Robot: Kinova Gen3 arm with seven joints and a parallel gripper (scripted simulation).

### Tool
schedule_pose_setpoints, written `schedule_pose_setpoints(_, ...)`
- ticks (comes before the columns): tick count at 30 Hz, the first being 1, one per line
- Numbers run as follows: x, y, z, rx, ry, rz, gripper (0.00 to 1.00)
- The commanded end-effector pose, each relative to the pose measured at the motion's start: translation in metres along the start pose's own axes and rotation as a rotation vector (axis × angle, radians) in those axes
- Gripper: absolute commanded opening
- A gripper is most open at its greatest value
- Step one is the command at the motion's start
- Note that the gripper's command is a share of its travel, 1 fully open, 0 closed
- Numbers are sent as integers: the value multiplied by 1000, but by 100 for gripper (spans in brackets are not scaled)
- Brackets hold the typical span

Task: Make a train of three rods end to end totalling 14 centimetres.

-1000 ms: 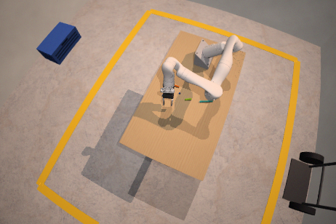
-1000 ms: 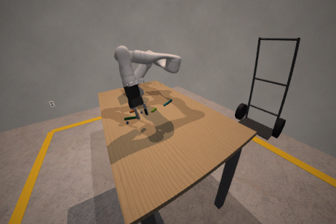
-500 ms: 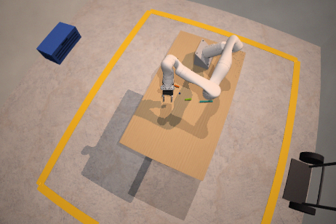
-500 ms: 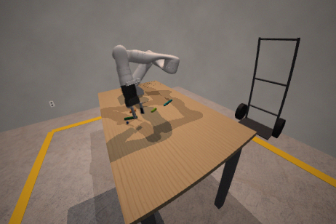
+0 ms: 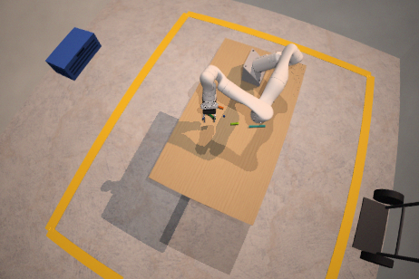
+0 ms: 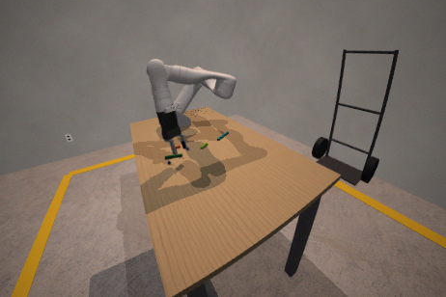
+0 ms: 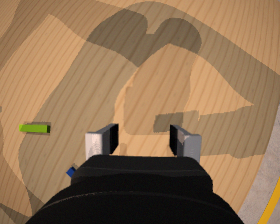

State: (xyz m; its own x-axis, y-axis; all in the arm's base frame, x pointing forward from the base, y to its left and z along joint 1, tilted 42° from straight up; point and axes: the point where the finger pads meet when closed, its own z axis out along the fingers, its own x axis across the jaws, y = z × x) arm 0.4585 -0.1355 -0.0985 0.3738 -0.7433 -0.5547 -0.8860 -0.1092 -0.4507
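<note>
My gripper is open and empty, pointing down just above the table near its left side; it also shows in the exterior view and in the wrist view. A green rod lies right beside the fingers, also seen in the exterior view. An orange rod lies just behind the gripper. A lime rod lies to the right and shows in the wrist view. A turquoise rod lies farther right. A small blue rod lies between the gripper and the lime rod; a blue bit peeks out beside the wrist body.
The arm's base stands at the table's far end, and its elbow hangs over the turquoise rod. A hand truck stands on the floor to the right of the table. A blue crate sits on the floor far left.
</note>
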Motion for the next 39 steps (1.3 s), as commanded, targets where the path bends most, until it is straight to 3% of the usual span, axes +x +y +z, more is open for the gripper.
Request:
schedule_pose_setpoints(1,1,1,-1,1,2,2,100)
schedule_pose_setpoints(13,-1,26,-7,-43,-9,-67,100)
schedule_pose_setpoints(39,-5,54,-14,-92,-27,-145,100)
